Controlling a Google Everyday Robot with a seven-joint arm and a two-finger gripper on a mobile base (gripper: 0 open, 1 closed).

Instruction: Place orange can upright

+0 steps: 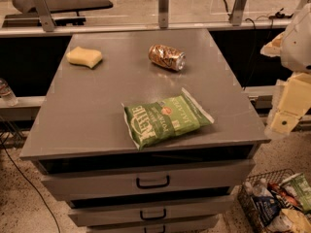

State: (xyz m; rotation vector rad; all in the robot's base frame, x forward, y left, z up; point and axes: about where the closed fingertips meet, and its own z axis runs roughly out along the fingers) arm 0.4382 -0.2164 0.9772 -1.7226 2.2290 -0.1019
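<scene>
The orange can [166, 57] lies on its side on the grey cabinet top [97, 106], toward the back and right of the middle. Its silver top faces right and toward the front. My gripper [283, 122] hangs off the right edge of the cabinet, well above the height of the top, well to the right of the can and nearer the front. It holds nothing that I can see.
A green chip bag [165, 120] lies flat near the front edge. A yellow sponge [84, 57] sits at the back left. Drawers [152, 182] are below the top. A wire basket of snacks [277, 205] stands on the floor at the right. A rail [146, 27] runs behind.
</scene>
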